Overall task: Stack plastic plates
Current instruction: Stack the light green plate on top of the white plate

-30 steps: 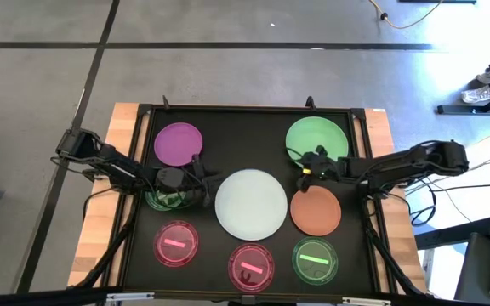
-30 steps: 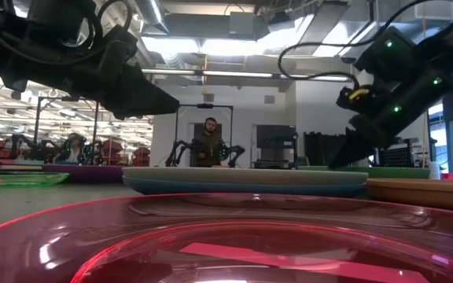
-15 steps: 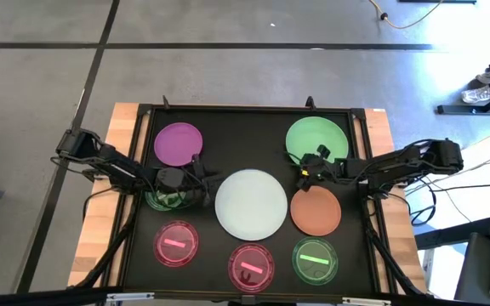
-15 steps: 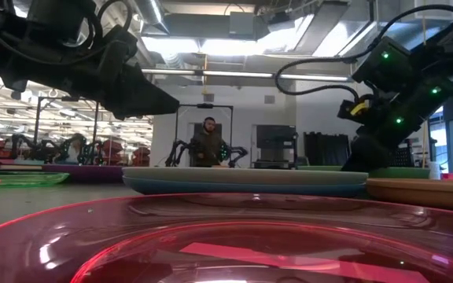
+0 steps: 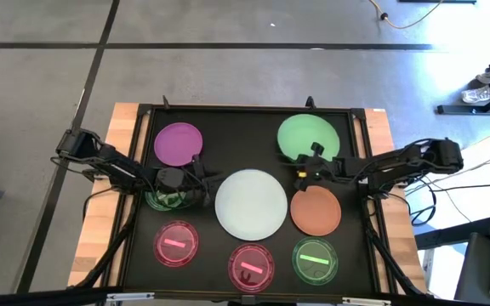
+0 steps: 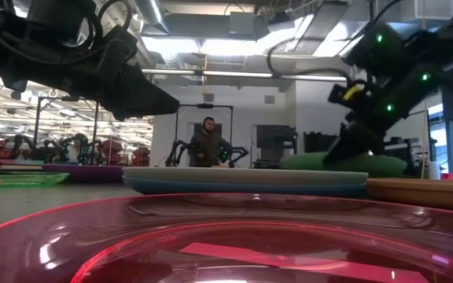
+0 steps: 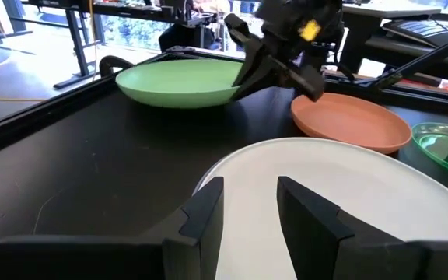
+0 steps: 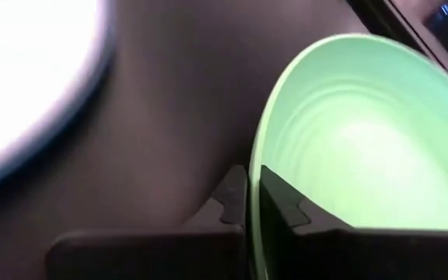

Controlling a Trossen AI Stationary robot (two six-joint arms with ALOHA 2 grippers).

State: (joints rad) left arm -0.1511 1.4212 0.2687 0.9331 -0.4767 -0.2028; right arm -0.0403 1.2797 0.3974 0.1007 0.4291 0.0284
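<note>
A large green plate [image 5: 309, 136] lies at the far right of the black mat, and my right gripper [image 5: 305, 170] is shut on its near rim. The white plate [image 5: 251, 204] sits in the middle on a blue plate [image 6: 242, 189]. To its left my left gripper [image 7: 247, 210] hovers open, above the table, fingers pointing at the white plate's edge. The purple plate [image 5: 178, 144] is far left, the orange plate [image 5: 316, 211] right. A small green plate [image 5: 165, 199] lies under my left arm. Two small pink plates [image 5: 175, 243] [image 5: 250, 266] and another small green plate [image 5: 315, 260] line the near side. My right gripper pinches the green plate's rim [image 8: 253, 155] on its near side, one finger inside the plate and one outside. The fingers slant down from the table's right. The held side [image 7: 236, 87] is raised, so the plate is tilted.
A raised black border [image 5: 245, 109] frames the mat, with wooden table edges [image 5: 92, 238] outside it. A person [image 6: 209, 145] stands in the room beyond the table's far edge. Bare mat lies between the purple and green plates.
My right gripper has come down on the green plate and shut on its near rim. It has then raised that side, and the plate has tipped and shifted a little toward the table's left.
</note>
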